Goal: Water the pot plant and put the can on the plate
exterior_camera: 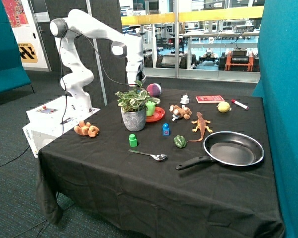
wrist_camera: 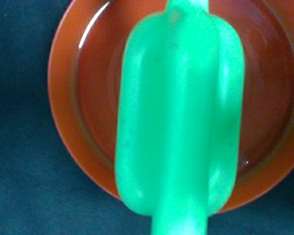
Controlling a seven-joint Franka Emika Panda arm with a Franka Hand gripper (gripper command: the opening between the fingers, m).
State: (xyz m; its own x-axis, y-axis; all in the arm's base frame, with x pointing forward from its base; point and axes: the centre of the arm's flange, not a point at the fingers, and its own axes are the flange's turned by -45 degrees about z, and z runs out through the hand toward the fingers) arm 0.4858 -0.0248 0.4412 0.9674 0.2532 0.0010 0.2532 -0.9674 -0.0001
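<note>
The pot plant [exterior_camera: 133, 106] stands mid-table in its grey pot. The bright green can [exterior_camera: 150, 107] is just behind it, on or just above the red-orange plate [exterior_camera: 159, 116]; I cannot tell whether it touches. My gripper [exterior_camera: 138, 85] hangs above the plant's far side and the can, partly hidden by leaves. In the wrist view the can [wrist_camera: 179, 117] fills the middle, very close, with the plate [wrist_camera: 68, 98] centred beneath it. That view shows no part of the gripper.
Around the plate are a purple ball [exterior_camera: 154, 89], a toy bear [exterior_camera: 180, 112], an orange lizard [exterior_camera: 200, 125], a blue block [exterior_camera: 165, 129], a green block [exterior_camera: 133, 140], a toy watermelon, a spoon [exterior_camera: 149, 155] and a black frying pan [exterior_camera: 232, 150].
</note>
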